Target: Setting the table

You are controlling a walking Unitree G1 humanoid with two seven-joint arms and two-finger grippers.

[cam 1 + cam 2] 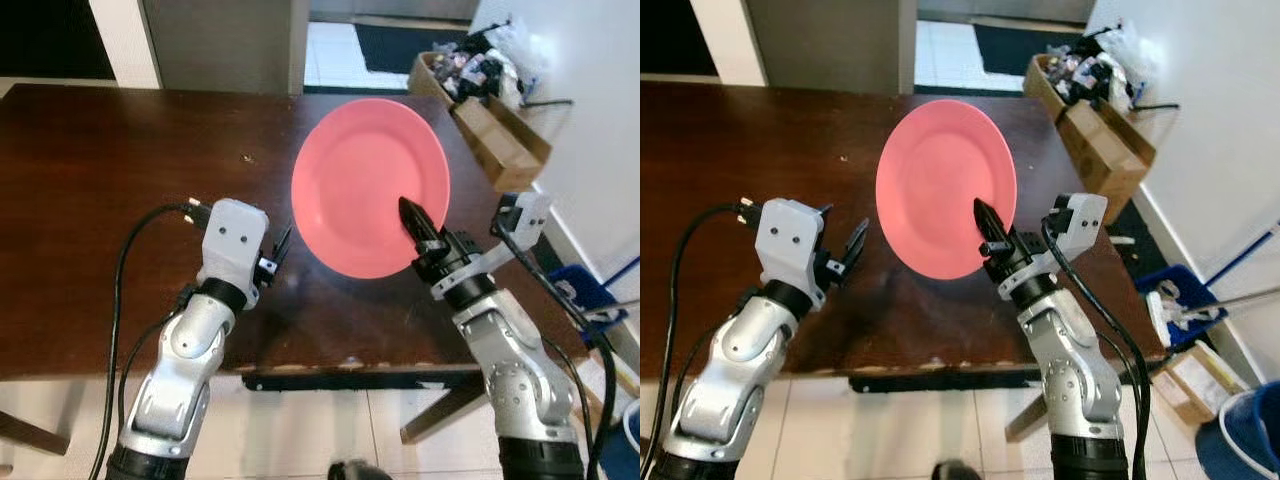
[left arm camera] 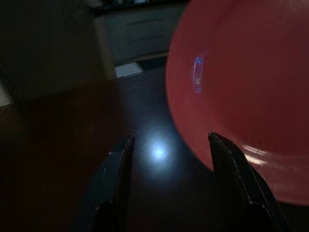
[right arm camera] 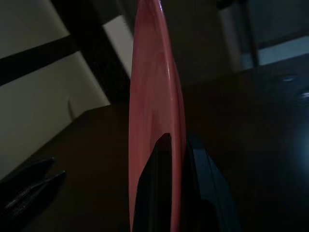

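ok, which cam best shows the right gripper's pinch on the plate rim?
Right wrist view: the pink plate is seen edge-on with a finger on each side of the rim. The eye views show one finger over its face; the left wrist view shows its face.

The round pink plastic plate (image 1: 365,180) looks smooth and glossy, catching a small highlight. The dark brown wooden desk (image 1: 110,200) is polished and reflective. Brown cardboard boxes (image 1: 495,135) look matt. The floor of pale tiles (image 1: 335,50) appears smooth.

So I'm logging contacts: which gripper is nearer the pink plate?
Right. The right gripper is clamped on the pink plate rim; the left gripper hovers open beside it, apart.
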